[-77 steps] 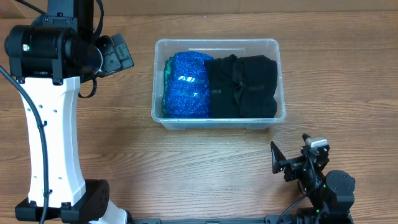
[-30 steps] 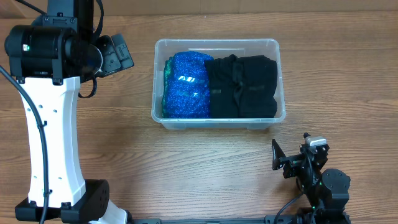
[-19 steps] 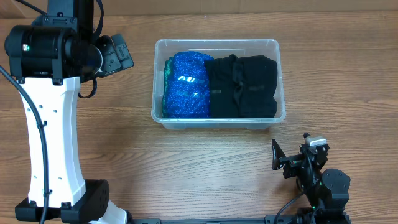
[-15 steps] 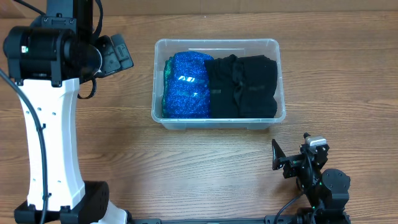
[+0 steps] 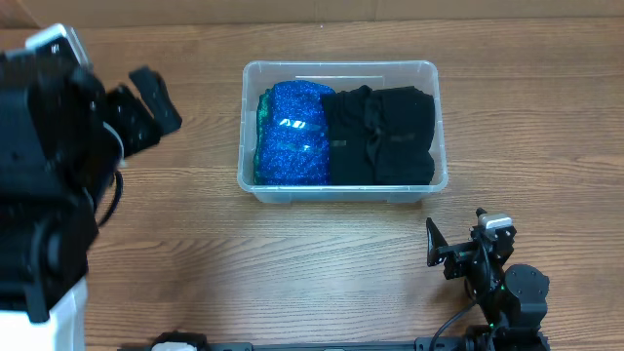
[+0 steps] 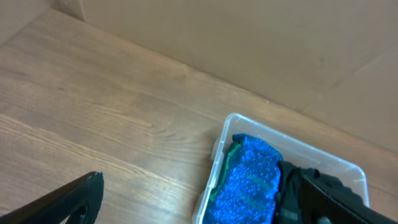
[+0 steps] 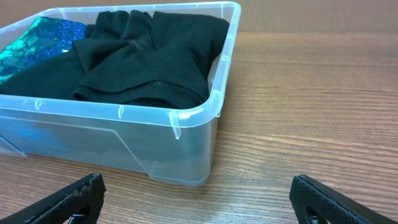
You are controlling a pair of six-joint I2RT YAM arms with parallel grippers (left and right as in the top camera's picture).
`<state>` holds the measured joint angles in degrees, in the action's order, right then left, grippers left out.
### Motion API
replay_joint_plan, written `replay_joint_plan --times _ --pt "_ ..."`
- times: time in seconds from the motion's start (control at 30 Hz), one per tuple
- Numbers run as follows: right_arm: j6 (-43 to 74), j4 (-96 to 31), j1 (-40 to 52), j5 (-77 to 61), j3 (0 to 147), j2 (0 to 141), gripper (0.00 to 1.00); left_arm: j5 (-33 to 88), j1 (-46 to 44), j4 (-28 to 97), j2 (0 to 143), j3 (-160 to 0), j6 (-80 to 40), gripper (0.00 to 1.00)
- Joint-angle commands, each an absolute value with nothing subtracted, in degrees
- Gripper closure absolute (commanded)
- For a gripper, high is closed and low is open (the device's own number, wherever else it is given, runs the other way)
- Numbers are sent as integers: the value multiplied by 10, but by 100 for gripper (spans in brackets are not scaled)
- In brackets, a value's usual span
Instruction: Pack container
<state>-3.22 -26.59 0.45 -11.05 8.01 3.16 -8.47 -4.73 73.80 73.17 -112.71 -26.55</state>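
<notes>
The clear container (image 5: 341, 195) stands at the table's back middle. It holds a blue glittery cloth (image 5: 292, 132) on the left and a folded black garment (image 5: 382, 136) on the right. My left gripper (image 5: 146, 102) is open and empty, high above the table to the left of the container. Its wrist view shows the container (image 6: 214, 149), the blue cloth (image 6: 249, 180) and the gripper (image 6: 199, 180) from above. My right gripper (image 5: 456, 234) is open and empty, low on the table in front of the container's right corner (image 7: 186, 115). The right wrist view shows the gripper (image 7: 196, 183) and the black garment (image 7: 149, 50).
The wooden table (image 5: 292, 263) runs around the container. A cardboard wall (image 6: 249, 37) stands along the back edge. The left arm's dark body (image 5: 49, 175) fills the left side of the overhead view and hides the table there.
My left arm has swung up toward the overhead camera and now looks large and blurred; only a piece of its white link is still in view. The right arm, container and clothes have not moved.
</notes>
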Motion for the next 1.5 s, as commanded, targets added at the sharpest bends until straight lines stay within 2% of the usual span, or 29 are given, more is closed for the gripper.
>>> replay_joint_plan --times 0.0,0.17,0.53,0.93,1.47 --pt "-34 -262 3 -103 76 24 0 -106 -45 652 648 -983 -254 0" --pt "-34 -262 3 -103 76 24 0 -89 -45 474 501 -717 -238 0" --pt "-34 -262 3 -103 76 24 0 -57 -45 242 267 -337 -209 0" --pt "-34 -262 3 -103 76 24 0 -55 -45 256 53 -135 -209 0" --pt "-34 -262 3 -103 76 24 0 -60 -44 261 2 -75 -210 0"
